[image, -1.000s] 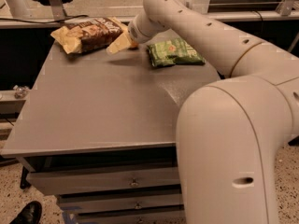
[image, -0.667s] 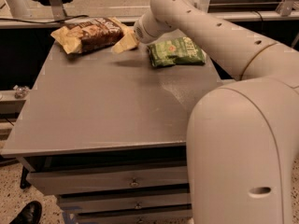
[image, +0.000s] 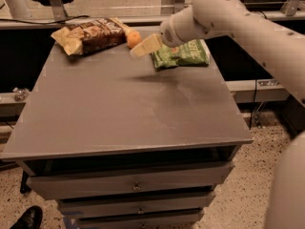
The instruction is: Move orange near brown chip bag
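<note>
The orange (image: pixel 134 38) sits on the grey table (image: pixel 119 109) at the back, touching or almost touching the right end of the brown chip bag (image: pixel 90 34). The bag lies at the table's back left, dark brown with tan ends. My gripper (image: pixel 140 49) hangs just right of and slightly in front of the orange. It points left and sits a little above the tabletop, apart from the fruit. A pale tan packet shows in it.
A green chip bag (image: pixel 182 54) lies at the back right, partly under my arm (image: pixel 224 13). The table has drawers (image: pixel 136 185) below its front edge. A rail and dark gap run behind the table. A shoe (image: pixel 28 218) is on the floor at lower left.
My gripper has drawn back to the right, away from the brown chip bag's end. The orange, hidden behind it before, now shows on the table beside the bag.
</note>
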Action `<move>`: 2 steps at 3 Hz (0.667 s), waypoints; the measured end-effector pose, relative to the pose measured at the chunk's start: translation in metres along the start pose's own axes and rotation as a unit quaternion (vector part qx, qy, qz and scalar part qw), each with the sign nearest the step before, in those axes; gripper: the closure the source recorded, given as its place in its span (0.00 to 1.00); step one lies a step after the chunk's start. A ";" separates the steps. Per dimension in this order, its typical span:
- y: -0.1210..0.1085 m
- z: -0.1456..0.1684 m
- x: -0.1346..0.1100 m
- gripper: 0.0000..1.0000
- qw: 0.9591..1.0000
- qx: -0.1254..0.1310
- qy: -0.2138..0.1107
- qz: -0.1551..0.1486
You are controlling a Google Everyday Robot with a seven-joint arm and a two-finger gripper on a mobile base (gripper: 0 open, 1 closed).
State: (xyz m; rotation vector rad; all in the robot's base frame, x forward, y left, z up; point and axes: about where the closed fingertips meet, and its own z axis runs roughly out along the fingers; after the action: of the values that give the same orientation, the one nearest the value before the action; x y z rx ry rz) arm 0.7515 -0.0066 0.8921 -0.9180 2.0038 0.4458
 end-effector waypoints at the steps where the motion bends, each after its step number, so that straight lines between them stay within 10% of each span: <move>1: 0.014 -0.057 0.015 0.00 0.998 -0.040 -0.034 -0.019; 2: 0.015 -0.113 0.038 0.00 0.994 -0.070 -0.052 -0.061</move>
State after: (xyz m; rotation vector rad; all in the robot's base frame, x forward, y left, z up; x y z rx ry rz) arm 0.6638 -0.0813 0.9240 -1.0748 1.8285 0.5602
